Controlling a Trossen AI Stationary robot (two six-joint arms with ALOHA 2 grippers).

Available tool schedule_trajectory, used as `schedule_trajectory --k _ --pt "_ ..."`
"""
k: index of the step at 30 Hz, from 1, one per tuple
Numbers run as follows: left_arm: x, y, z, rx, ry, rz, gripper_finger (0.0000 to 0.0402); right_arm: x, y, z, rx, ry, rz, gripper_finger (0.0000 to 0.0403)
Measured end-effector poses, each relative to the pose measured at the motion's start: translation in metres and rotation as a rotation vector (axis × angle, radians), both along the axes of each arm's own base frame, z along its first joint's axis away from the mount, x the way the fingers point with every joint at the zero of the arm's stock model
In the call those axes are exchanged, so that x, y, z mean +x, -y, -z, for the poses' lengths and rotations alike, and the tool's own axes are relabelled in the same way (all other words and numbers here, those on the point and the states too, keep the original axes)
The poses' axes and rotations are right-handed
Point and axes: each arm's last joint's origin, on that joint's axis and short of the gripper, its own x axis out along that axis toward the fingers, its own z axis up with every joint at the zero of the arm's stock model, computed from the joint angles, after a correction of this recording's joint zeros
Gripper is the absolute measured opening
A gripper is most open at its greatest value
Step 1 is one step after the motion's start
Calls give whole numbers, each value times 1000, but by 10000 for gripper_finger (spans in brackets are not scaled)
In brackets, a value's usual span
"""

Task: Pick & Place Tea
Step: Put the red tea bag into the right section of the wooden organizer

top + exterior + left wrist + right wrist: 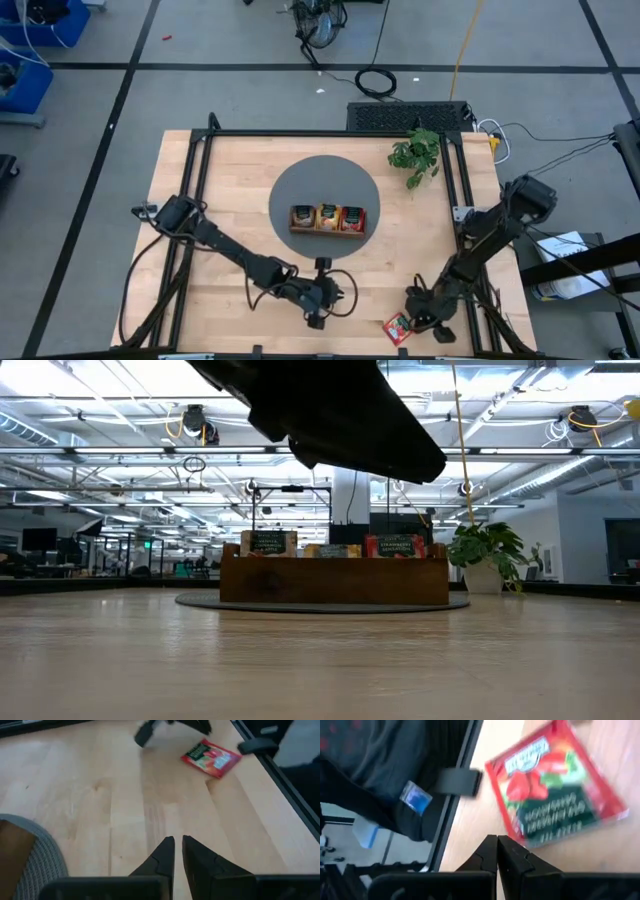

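Overhead, we count three tea packets in one tray (328,231), one red packet (398,327) beside our closed, empty right gripper (420,318); left gripper (318,321) nearly closed, empty.

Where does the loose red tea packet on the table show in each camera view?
High view: red tea packet, near edge, beside the right gripper.
Low view: not visible.
Left wrist view: packet far ahead.
Right wrist view: packet just beyond the fingers.
Shared landmark: black frame rail beside it.

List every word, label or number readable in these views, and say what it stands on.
None can be read.
Red square tea packet on the wooden table: dark green label, print blurred.
Packets in the brown wooden tray: labels too small.
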Motion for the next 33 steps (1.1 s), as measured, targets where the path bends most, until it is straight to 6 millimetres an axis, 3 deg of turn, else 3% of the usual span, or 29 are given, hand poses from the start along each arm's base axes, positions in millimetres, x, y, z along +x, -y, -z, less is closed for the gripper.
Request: schedule_trajectory --k 13,24,29,33 --pt "-1 5 -3 -68 25 -20 4 30 24 15 -142 94 98 0" --pt "0 4 -3 -69 25 -24 36 46 43 15 -268 195 133 0" --pt "-1 5 -2 -84 -1 17 30 50 52 10 -330 263 93 0" --pt "1 7 3 -92 -3 38 22 56 62 0 -408 350 187 0"
